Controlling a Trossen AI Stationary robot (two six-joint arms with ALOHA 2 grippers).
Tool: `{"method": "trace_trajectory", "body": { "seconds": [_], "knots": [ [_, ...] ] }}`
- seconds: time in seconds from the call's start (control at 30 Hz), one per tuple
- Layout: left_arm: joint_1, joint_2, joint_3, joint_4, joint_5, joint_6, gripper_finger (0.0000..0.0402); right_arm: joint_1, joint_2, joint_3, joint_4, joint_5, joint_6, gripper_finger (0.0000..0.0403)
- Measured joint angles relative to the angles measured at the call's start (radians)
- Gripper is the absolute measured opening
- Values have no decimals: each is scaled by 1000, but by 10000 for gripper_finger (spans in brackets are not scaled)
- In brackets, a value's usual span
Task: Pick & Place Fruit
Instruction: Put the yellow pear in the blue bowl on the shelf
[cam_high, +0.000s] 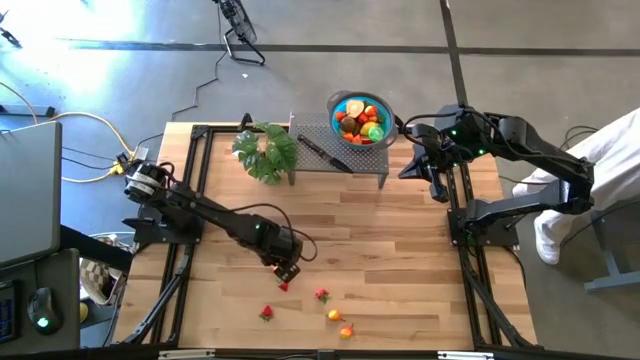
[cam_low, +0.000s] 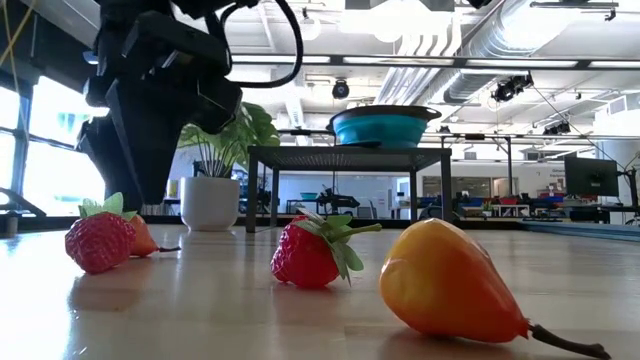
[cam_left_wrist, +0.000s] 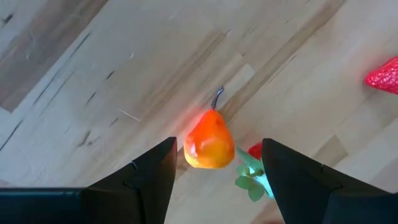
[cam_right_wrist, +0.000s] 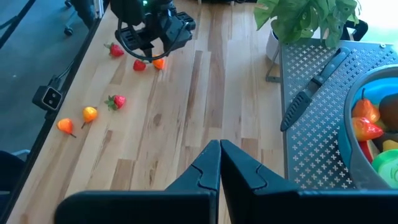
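Low in the middle of the high view, the left gripper (cam_high: 286, 272) hangs over the wooden tabletop (cam_high: 400, 250) with its fingers (cam_left_wrist: 146, 180) spread apart and nothing between them. Its wrist view looks straight down on a small orange pear (cam_left_wrist: 209, 142) lying on the wood in the gap between the two fingers, stem pointing away; neither finger touches it. Just beside the pear, toward the lower right of that view, a strawberry (cam_left_wrist: 253, 163) with green leaves shows partly behind one finger.

More fruit lies loose along the bottom of the high view: a strawberry (cam_high: 266, 313) at lower left of the gripper, another strawberry (cam_high: 322, 295) to its lower right, and two orange-yellow pears (cam_high: 334, 316) (cam_high: 346, 331) near each other below that. The low view shows one of these pears (cam_low: 445, 280) large at lower right.

Toward the upper centre of the high view, a blue bowl (cam_high: 337, 103) holding mixed fruit (cam_high: 360, 120) stands on a grey metal rack (cam_high: 320, 152), with a black-handled knife (cam_high: 322, 153) lying on the rack to its left and a potted green plant (cam_high: 266, 152) left of the rack.

At upper right, the right gripper (cam_high: 417, 160) waits near the rack's right end, fingers (cam_right_wrist: 198, 171) pressed together and holding nothing.
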Motion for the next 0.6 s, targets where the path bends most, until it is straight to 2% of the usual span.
{"method": "trace_trajectory", "body": {
  "seconds": [0.37,0.6],
  "knots": [
    [-3,41,2,14,-26,-16,229,0,0,0,0,-1,3,4],
    [-4,64,0,18,18,-23,229,0,0,0,0,-1,4,4]
  ]
}}
